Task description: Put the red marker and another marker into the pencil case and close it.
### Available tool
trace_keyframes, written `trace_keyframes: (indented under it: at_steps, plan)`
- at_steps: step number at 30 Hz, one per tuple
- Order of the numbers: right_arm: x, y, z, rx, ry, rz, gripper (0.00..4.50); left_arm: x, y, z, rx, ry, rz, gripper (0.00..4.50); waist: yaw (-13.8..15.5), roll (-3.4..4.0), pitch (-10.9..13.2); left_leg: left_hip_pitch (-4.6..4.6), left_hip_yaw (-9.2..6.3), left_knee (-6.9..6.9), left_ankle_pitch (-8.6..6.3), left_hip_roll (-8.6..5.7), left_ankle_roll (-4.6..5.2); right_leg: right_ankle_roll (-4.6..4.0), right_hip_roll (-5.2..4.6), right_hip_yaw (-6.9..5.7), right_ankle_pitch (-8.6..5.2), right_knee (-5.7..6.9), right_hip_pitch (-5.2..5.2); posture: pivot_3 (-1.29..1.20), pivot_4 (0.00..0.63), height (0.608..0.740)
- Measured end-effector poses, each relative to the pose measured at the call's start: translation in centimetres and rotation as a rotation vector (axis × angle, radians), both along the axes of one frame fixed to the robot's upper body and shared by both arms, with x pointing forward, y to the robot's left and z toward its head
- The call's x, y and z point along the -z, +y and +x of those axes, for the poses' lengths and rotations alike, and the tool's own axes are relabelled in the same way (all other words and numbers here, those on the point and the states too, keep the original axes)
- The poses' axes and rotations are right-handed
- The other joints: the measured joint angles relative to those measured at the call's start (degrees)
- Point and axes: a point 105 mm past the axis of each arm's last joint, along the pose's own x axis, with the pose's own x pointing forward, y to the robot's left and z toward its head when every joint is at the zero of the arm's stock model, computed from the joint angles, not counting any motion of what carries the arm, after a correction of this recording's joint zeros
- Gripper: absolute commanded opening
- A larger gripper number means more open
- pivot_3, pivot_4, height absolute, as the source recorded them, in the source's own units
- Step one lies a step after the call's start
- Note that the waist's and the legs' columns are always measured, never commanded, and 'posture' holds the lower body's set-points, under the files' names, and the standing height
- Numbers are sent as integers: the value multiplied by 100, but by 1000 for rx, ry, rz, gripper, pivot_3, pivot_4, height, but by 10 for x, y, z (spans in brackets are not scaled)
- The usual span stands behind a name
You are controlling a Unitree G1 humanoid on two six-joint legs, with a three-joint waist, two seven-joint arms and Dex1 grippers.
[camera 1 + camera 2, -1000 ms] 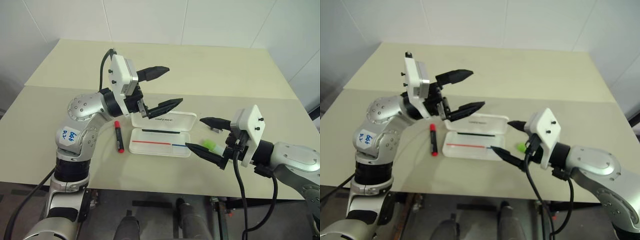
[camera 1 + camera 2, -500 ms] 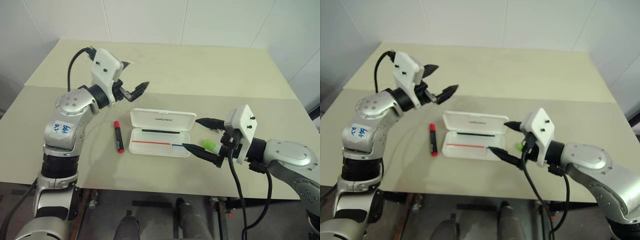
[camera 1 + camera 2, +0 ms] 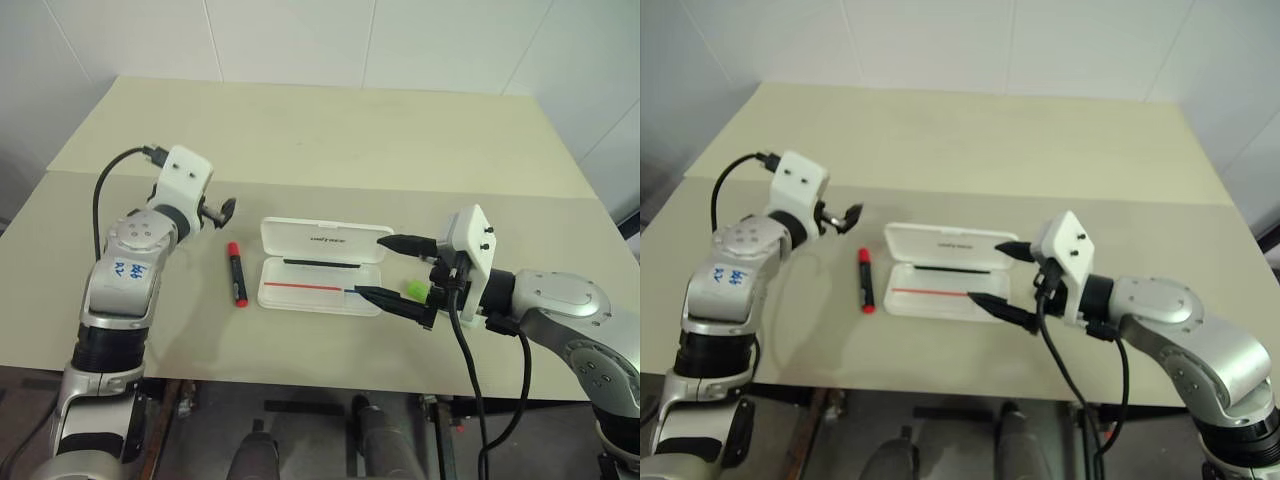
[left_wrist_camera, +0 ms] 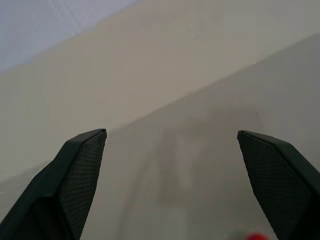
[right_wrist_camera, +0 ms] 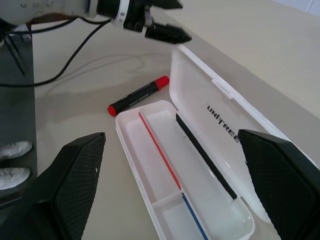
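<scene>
Markers lie outside the open pencil case (image 3: 322, 268) near the tabletop's front edge: red marker (image 3: 236, 272) left, green-capped marker (image 3: 417, 291) right. Both grippers, left (image 3: 222, 209) and right (image 3: 392, 270), gape empty.

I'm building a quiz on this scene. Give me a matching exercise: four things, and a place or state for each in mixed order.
Things:
1. red marker
2. pencil case
3. green-capped marker
4. left hand

Places or states:
a. lying open on the table
b. on the table right of the case
c. open, empty, above the table
d. on the table left of the case

Pairs: 1-d, 2-a, 3-b, 4-c
</scene>
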Motion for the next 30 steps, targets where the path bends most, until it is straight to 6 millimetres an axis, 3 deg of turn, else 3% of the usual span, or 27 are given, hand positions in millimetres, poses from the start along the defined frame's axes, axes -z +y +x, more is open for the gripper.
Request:
trace_keyframes:
  at_steps: [15,19,30]
  plan:
    - [8,4,1,-16,19,-14,4500,43,-29,-38,-9,133,-75,4472,-12,0,0,-3,0,-3,-1,0,-1,-1,0,0,-1,-2,1,0,150,740]
    - [8,4,0,-20,19,-19,4500,55,-27,-45,-42,187,-83,4472,-9,0,0,-1,-1,13,-1,-1,-2,-3,0,1,-2,-4,1,0,150,740]
    - [10,2,1,-22,18,-33,4500,62,-24,-50,-88,216,-83,4472,-15,0,0,-2,-1,22,-1,-2,-3,-3,0,3,-1,-1,3,0,150,740]
